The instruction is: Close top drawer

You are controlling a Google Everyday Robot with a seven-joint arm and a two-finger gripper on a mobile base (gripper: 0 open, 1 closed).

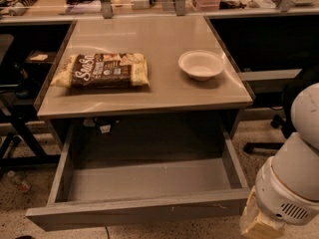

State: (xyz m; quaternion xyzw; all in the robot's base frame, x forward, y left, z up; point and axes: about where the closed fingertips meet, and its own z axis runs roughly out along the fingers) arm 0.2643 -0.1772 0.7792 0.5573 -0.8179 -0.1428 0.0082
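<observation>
The top drawer (134, 212) is a wide shallow grey metal drawer under the tabletop. It stands pulled far out toward me, and its inside is bare. Its flat front has small white scuff marks. My white arm (299, 168) comes in at the lower right. My gripper (259, 225) is at the bottom right corner of the view, right beside the right end of the drawer front. It is partly cut off by the frame edge, and I cannot tell whether it touches the drawer.
On the beige tabletop (164, 96) lie a brown snack bag (102, 69) and a white bowl (201, 63). A chair base (264, 144) stands on the floor at the right. Black stand legs (20, 133) and a small bottle (19, 181) are at the left.
</observation>
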